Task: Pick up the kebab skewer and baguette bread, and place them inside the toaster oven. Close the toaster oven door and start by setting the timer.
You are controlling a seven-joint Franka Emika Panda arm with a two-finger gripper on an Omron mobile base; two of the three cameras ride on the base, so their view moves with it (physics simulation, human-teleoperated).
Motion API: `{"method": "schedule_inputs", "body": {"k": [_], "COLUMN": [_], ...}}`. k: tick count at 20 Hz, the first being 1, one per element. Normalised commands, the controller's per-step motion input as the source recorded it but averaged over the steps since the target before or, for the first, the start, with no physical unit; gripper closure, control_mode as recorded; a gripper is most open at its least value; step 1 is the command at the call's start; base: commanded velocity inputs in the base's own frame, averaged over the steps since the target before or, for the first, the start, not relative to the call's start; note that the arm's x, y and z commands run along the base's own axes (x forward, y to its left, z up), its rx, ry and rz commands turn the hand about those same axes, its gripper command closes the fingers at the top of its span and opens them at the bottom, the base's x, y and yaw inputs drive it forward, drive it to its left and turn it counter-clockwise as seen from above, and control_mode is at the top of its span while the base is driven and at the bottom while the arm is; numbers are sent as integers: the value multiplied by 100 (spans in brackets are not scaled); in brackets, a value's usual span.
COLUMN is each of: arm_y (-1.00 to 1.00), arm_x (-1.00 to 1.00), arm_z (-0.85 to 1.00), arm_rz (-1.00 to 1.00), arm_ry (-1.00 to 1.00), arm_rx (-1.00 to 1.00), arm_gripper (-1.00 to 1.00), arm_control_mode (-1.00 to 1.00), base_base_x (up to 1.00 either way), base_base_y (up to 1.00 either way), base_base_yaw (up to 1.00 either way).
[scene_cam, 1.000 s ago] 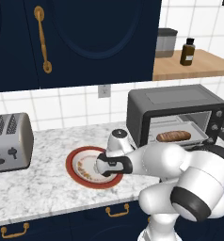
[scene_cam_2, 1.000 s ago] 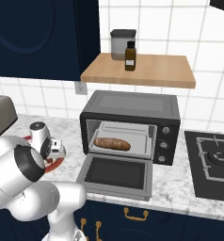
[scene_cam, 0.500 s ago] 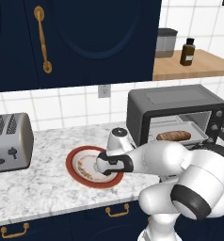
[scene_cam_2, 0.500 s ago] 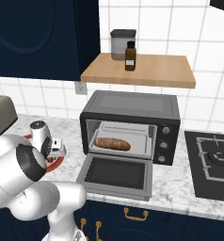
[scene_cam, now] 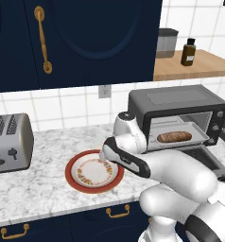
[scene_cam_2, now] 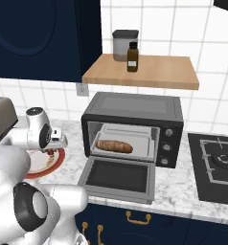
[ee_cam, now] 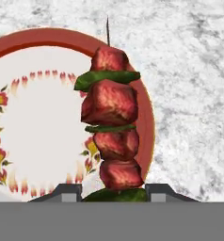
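Red meat chunks and green slices are seen threaded on the kebab skewer [ee_cam: 111, 129], which is gripped at its near end between the narrowed fingers of the end effector [ee_cam: 114, 192] above the right rim of the red-rimmed floral plate [ee_cam: 34, 117]. The plate is set on the grey marble tabletop [scene_cam: 43, 189]. The baguette bread [scene_cam_2: 114, 146] is seen lying on the tray inside the toaster oven [scene_cam_2: 135, 127], whose toaster oven door [scene_cam_2: 118, 177] is folded down open.

Glossy white rounded arm [scene_cam: 180, 175] with dark joints and black bands.
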Motion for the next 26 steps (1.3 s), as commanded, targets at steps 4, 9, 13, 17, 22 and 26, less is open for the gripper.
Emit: {"method": "schedule_inputs", "body": {"k": [4,9,13,17,22,26], "arm_y": [-94,-97,-100,-100,-100,-92], "arm_x": [-60,-64,-41,-2,0,10], "arm_z": [66,54,43,38,35,21], "arm_rz": [-1,-4,-9,-16,-14,-14], "arm_ry": [0,0,1,3,3,2], "arm_rx": [-7,-5,-4,-3,-2,0], "arm_gripper": [100,100,100,100,100,100], "arm_control_mode": [-100,-100,-100,-100,-100,-100], "base_base_x": [0,0,0,0,0,0], "base_base_y": [0,0,0,0,0,0], "base_base_yaw": [0,0,0,0,0,0]}}
